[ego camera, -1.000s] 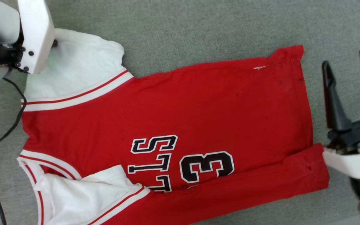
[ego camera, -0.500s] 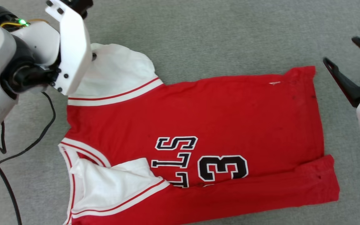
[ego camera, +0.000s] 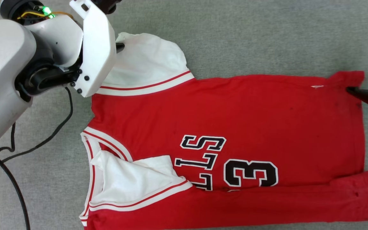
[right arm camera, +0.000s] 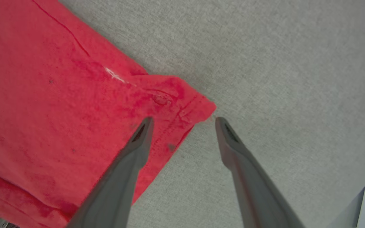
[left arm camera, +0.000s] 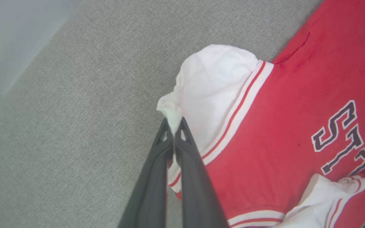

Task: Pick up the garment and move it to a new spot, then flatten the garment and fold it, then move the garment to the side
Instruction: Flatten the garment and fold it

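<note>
left gripper (left arm camera: 173, 125): left wrist view shows fingers pinched on the white sleeve (left arm camera: 211, 82) edge; head view mostly shows the wrist housing there. garment (ego camera: 228, 121) lies flat on the grey surface (ego camera: 251, 38), near side folded over. right gripper (right arm camera: 184, 122): fingers wide, holding nothing, either side of the red hem corner (right arm camera: 198, 107).

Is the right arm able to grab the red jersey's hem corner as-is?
Probably yes. The right gripper is open, its fingers straddling the hem corner of the red jersey, with nothing in between to block closing.
</note>
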